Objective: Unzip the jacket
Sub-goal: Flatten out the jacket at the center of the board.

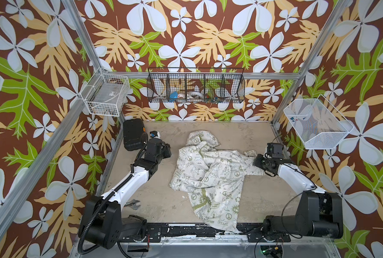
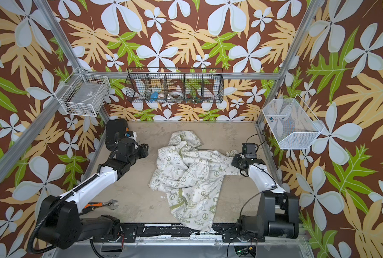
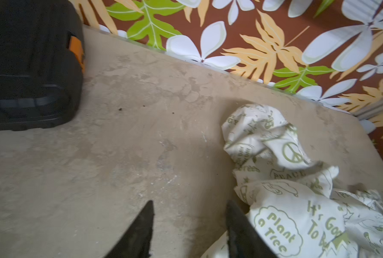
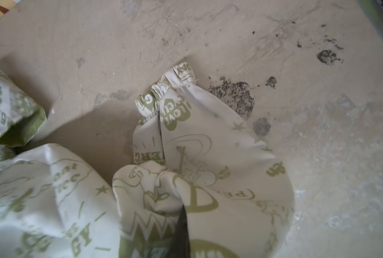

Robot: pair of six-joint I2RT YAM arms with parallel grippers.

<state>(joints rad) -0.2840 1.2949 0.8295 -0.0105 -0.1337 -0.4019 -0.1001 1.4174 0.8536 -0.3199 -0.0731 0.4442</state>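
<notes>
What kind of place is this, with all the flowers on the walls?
Probably a robot practice booth, not a home. The left arm and right arm are mounted by a scuffed table with a jacket on it, metal frame bars hold flowery walls, and wire baskets hang above.

A crumpled cream jacket [image 2: 192, 178] with green print lies mid-tabletop [image 2: 230, 201]. The right gripper [image 2: 235, 162] touches its sleeve; the left gripper [image 2: 145, 151] hangs apart, near a black case [image 2: 116, 131].
</notes>
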